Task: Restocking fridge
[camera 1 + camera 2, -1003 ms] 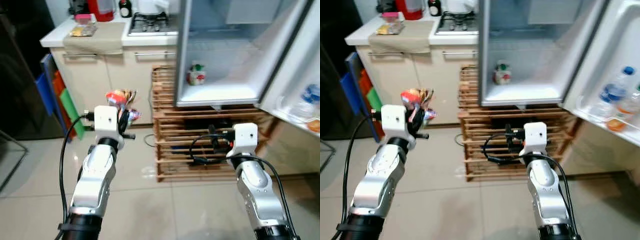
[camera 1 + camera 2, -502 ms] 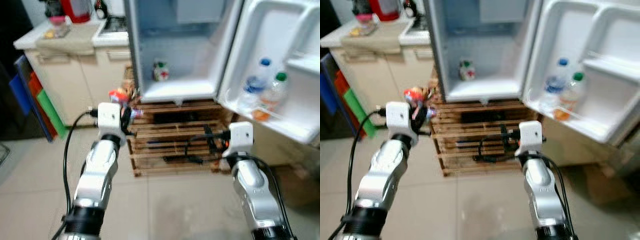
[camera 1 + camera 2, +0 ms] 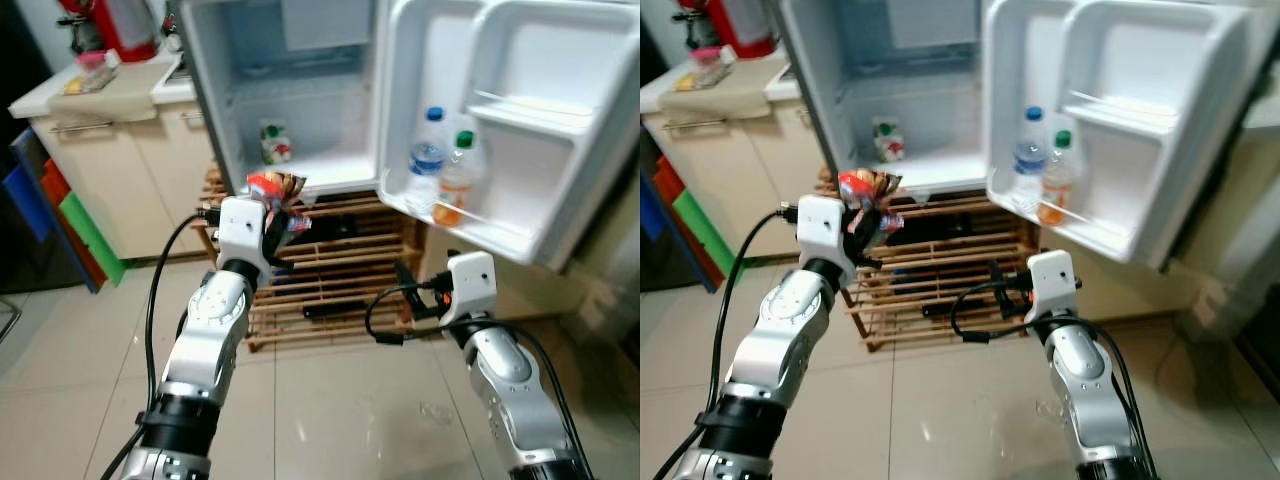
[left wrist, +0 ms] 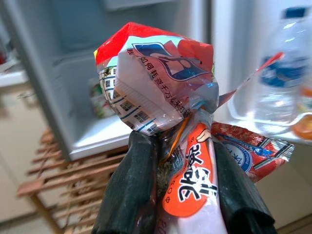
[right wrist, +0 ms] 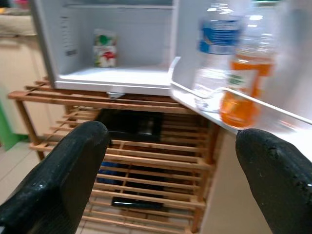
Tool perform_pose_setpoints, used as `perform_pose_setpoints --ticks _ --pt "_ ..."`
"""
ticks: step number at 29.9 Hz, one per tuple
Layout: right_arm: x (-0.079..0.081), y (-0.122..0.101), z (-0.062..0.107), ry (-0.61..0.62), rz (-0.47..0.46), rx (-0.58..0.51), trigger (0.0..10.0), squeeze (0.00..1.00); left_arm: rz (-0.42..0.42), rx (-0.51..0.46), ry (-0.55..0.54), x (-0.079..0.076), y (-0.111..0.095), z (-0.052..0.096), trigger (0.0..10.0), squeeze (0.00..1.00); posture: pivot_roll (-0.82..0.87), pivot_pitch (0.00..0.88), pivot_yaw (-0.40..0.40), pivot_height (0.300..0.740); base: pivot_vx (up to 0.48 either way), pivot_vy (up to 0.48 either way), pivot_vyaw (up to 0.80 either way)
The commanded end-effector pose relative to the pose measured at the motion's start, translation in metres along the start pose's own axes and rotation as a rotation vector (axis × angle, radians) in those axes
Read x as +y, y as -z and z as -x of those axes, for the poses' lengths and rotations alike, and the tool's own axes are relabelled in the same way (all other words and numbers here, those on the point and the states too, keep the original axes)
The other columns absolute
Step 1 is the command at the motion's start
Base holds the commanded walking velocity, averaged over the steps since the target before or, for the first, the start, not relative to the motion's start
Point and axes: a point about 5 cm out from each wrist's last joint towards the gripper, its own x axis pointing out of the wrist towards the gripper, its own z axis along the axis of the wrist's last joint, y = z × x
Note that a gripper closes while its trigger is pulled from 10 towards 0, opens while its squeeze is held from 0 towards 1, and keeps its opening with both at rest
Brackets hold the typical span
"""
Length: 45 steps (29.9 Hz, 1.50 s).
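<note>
My left gripper (image 3: pixel 273 222) is shut on a crinkled red, white and orange snack packet (image 4: pixel 161 92), held up just in front of the open fridge's (image 3: pixel 300 100) lower edge. The packet (image 3: pixel 275 188) bulges out above the black fingers (image 4: pixel 129 195). A small carton (image 3: pixel 272 142) stands on the fridge's bottom shelf. In the open door's lower shelf (image 3: pixel 490 232) stand a water bottle (image 3: pixel 428 148) and a bottle of orange drink (image 3: pixel 456 180). My right gripper (image 5: pixel 173 136) is open and holds nothing, low and in front of the door shelf.
The fridge rests on a slatted wooden rack (image 3: pixel 330 275). To the left are a kitchen counter (image 3: pixel 100 90) with a red appliance (image 3: pixel 128 25) and coloured boards (image 3: pixel 65 205) leaning on the cabinet. Tiled floor (image 3: pixel 340 410) lies below both arms.
The whole view has swung round, so the fridge and its open door now stand in the middle. The left gripper still holds the packet, now closer to the fridge opening.
</note>
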Motion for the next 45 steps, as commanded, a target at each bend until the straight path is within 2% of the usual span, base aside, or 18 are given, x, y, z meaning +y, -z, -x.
perform_pose_setpoints --ticks 1,14,18,23,29,34,40,45 --pt "0.005 -0.002 -0.003 -0.019 -0.019 0.001 10.0 0.00 -0.004 -0.003 -0.025 0.009 -0.002 -0.002 10.0 0.00 -0.18 0.000 0.109 0.740 0.442 0.000 0.00" --pt "0.011 0.002 0.000 -0.098 -0.020 0.032 10.0 0.00 0.034 -0.008 -0.078 0.014 0.000 -0.004 10.0 0.00 -0.19 0.000 0.104 0.740 0.438 0.000 0.00" --pt "0.013 0.001 -0.001 -0.108 -0.016 0.029 10.0 0.00 0.039 -0.018 -0.077 0.013 -0.001 -0.003 10.0 0.00 -0.19 0.000 0.103 0.740 0.413 0.243 0.00" --pt "0.017 0.000 -0.001 -0.126 -0.007 0.029 10.0 0.00 0.037 -0.024 -0.079 0.013 -0.002 -0.003 10.0 0.00 -0.18 0.000 0.102 0.740 0.412 0.245 0.80" --pt "0.027 0.005 0.003 -0.203 -0.005 0.067 10.0 0.00 0.039 -0.025 -0.083 0.013 -0.002 -0.002 10.0 0.00 -0.18 0.000 0.101 0.740 0.411 0.245 0.00" --pt "0.022 0.006 0.003 -0.174 -0.014 0.070 10.0 0.00 0.041 -0.011 -0.059 0.005 0.002 0.000 10.0 0.00 -0.18 0.000 0.099 0.740 0.412 0.243 0.00" --pt "0.014 0.002 0.000 -0.111 0.001 0.055 10.0 0.00 -0.013 0.015 0.002 0.000 0.002 -0.007 10.0 0.00 -0.18 0.000 0.098 0.740 0.469 0.040 0.00" --pt "0.011 0.002 -0.001 -0.074 0.002 0.048 10.0 0.00 -0.009 0.013 0.019 -0.004 0.001 -0.008 10.0 0.00 -0.18 0.000 0.098 0.740 0.480 0.000 -0.80"
